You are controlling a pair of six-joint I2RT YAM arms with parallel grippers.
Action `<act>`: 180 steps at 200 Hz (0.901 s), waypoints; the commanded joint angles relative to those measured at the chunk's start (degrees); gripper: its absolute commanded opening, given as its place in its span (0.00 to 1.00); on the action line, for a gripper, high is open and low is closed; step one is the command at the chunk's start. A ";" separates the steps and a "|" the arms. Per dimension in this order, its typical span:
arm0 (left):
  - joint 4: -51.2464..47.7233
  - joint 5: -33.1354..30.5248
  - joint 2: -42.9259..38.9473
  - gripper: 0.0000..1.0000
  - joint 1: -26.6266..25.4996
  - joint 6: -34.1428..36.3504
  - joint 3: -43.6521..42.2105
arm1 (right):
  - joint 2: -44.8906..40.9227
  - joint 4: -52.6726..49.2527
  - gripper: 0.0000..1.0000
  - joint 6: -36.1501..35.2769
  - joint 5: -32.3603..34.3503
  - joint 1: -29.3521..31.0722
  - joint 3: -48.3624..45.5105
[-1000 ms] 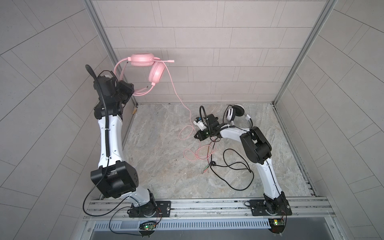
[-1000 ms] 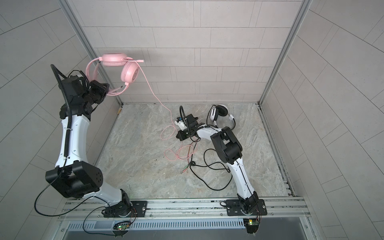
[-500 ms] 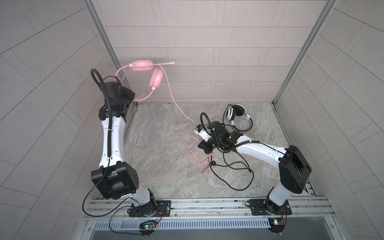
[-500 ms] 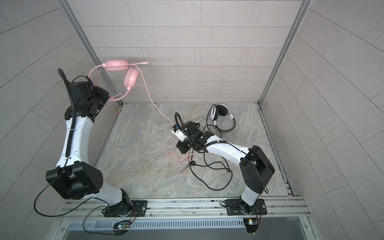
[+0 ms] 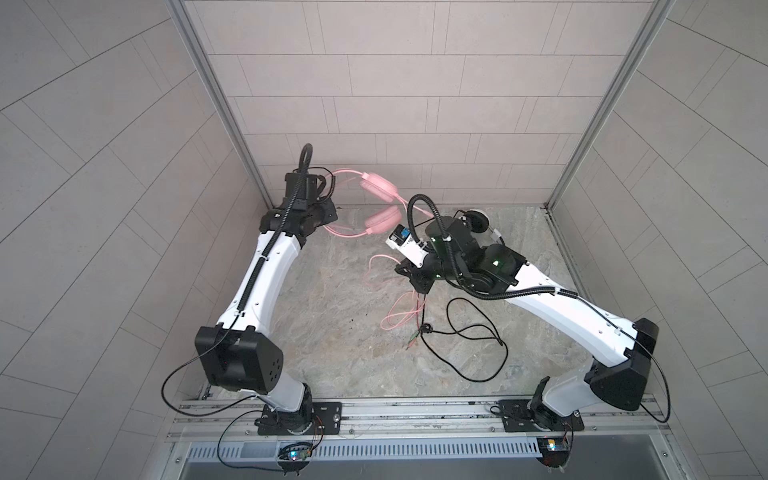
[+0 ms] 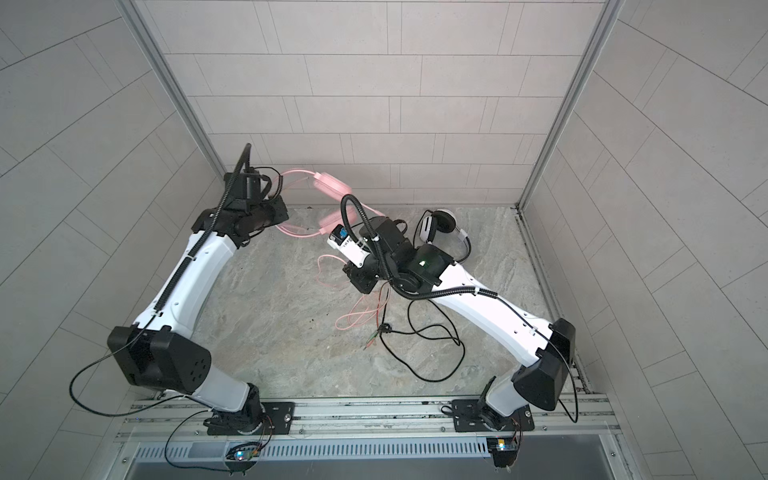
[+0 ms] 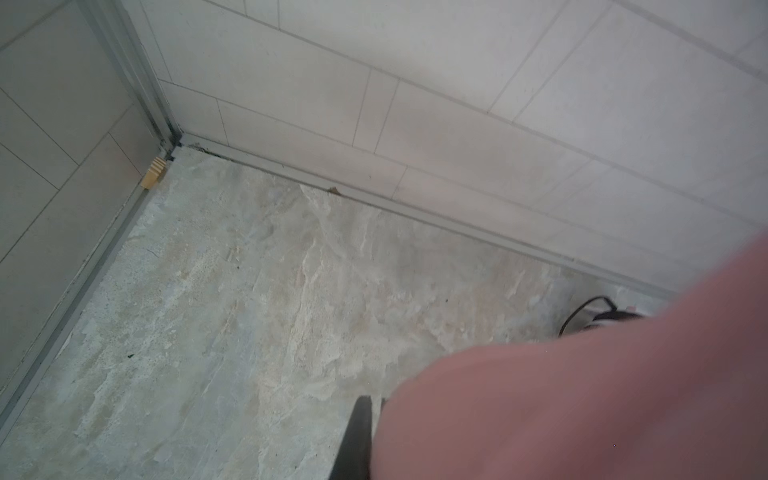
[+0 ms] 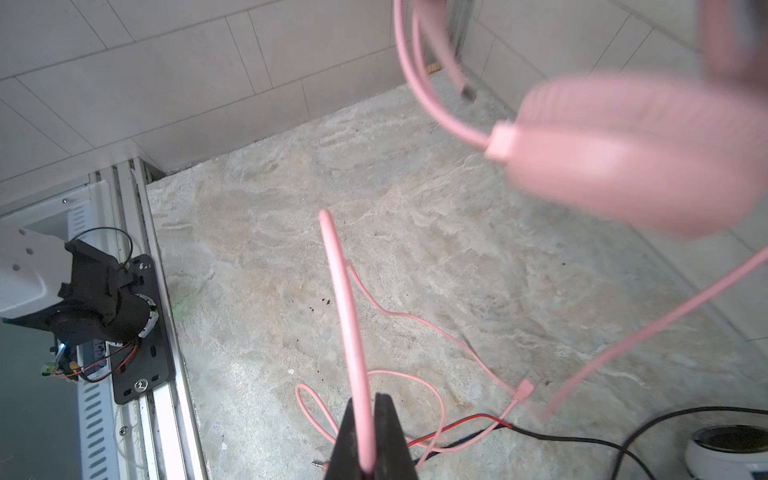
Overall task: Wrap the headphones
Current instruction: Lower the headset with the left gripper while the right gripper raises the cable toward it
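Both top views: L gripper clamped on pink headset band, aloft near tabletop back-left corner, white-black headset by back edge; L wrist: headset blurred beside finger; R wrist: R gripper pinching pink cable.

The pink headset is one soft pink throughout, and the pink cable matches. The white-and-black headset has a black cable. The floor is veined grey-beige stone; the wall tiles are pale grey.
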 commanded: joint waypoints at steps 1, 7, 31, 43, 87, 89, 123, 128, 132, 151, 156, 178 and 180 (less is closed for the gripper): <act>-2.59 1.48 -1.59 0.00 -2.02 5.24 -3.02 | -1.77 -1.49 0.00 -1.83 2.04 -0.76 1.94; -2.41 3.15 -2.00 0.00 -2.14 5.31 -4.08 | -1.69 -1.63 0.00 -1.64 2.13 -1.20 2.66; -3.77 8.10 -3.82 0.00 -2.26 6.88 -6.27 | -1.54 -1.07 0.00 -1.19 2.31 -3.91 3.60; -4.62 7.67 -5.23 0.00 -2.13 8.04 -6.76 | -1.38 -1.46 0.00 -0.82 2.23 -5.45 3.80; -5.09 0.56 -9.95 0.00 -0.76 11.68 -7.84 | -4.44 -0.03 0.00 2.76 -3.65 -10.03 1.68; -4.85 0.32 -10.15 0.00 -0.66 11.68 -7.93 | -4.56 -0.02 0.00 2.84 -4.10 -10.09 1.62; -3.29 -1.52 -12.12 0.00 1.09 11.24 -7.48 | -6.31 -1.10 0.00 4.40 -11.05 -10.34 1.37; -2.92 -1.99 -12.36 0.00 1.26 11.41 -7.44 | -6.41 -1.80 0.00 4.51 -11.84 -10.45 1.50; -2.60 -2.44 -12.57 0.00 1.58 11.54 -7.42 | -6.56 -2.29 0.00 4.56 -12.47 -10.39 1.52; -2.20 -4.16 -13.13 0.00 2.87 11.70 -6.71 | -7.51 -3.48 0.00 5.26 -16.49 -10.74 0.49; -2.32 -4.74 -13.21 0.00 3.23 11.47 -6.50 | -7.70 -3.77 0.00 5.35 -17.60 -10.73 0.29; -2.08 -7.04 -13.91 0.00 4.70 10.75 -5.96 | -8.31 -5.39 0.00 5.94 -22.75 -11.80 -0.21; -2.07 -7.23 -13.96 0.00 4.88 10.66 -5.95 | -8.38 -5.45 0.00 6.01 -23.09 -11.85 -0.35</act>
